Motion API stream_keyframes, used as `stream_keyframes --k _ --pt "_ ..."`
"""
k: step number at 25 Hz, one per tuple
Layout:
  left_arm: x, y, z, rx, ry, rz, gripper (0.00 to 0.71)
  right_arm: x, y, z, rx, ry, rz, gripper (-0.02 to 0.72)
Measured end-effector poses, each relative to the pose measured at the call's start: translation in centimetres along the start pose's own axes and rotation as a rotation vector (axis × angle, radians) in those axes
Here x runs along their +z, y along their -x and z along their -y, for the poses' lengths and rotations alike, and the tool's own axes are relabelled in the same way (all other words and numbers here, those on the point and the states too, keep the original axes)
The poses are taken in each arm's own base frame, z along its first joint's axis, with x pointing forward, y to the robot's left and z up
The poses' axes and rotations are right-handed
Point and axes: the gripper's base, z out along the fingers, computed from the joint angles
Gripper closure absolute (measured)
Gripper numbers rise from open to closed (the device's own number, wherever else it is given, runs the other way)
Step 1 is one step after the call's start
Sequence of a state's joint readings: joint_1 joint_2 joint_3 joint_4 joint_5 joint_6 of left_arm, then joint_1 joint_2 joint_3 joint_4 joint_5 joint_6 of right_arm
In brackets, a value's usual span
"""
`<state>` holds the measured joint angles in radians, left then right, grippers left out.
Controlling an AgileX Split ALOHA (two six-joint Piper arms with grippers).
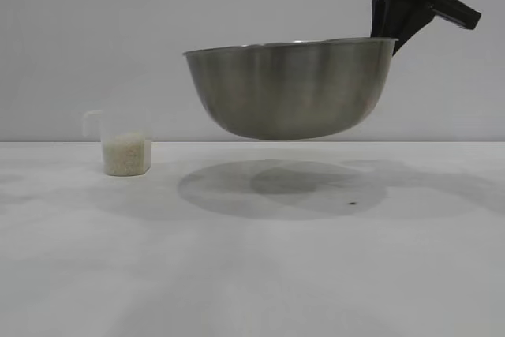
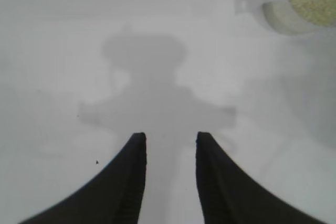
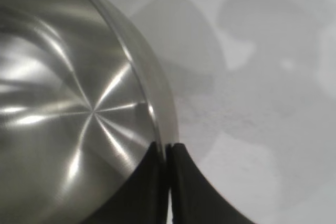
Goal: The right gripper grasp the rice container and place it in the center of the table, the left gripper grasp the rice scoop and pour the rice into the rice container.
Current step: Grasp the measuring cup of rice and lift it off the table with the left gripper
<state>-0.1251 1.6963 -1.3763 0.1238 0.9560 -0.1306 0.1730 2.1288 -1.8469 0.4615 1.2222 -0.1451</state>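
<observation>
A: Right side? Holding anything?

B: Yes. Black angular right gripper with jaws clenched on the thin rim of the large round brushed-steel rice container. One finger inside the rim, the other outside.

A: Standing on the bench?

B: No. Lifted clear of the wide white matte bench, a little tilted, with a round shadow directly under it.

A: And the left side?

B: Black angular left gripper over bare bench, jaws parted, grasping nothing.

A: Position of the scoop?

B: Small clear plastic rice scoop upright on the bench, well apart from the steel container, toward the left arm's side. About half full of white rice. Handle near the rim, turned away from the container.
</observation>
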Motion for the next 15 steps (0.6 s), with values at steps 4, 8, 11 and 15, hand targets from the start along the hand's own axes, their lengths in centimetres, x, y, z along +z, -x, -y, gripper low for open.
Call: stream_keyframes --k 4,8,11,15 --pt "0.0 0.0 0.0 0.0 0.0 0.002 0.477 2.0 0.5 0.6 0.026 0.037 0.0 0.703" --pt "0.0 0.0 0.0 0.0 0.0 0.002 0.477 3.2 0.7 1.0 0.037 0.047 0.003 0.703" --pt "0.0 0.0 0.0 0.0 0.0 0.004 0.477 3.6 0.8 1.2 0.043 0.047 0.002 0.703" --pt "0.0 0.1 0.0 0.002 -0.001 0.006 0.477 4.5 0.8 1.6 0.048 0.045 -0.01 0.703"
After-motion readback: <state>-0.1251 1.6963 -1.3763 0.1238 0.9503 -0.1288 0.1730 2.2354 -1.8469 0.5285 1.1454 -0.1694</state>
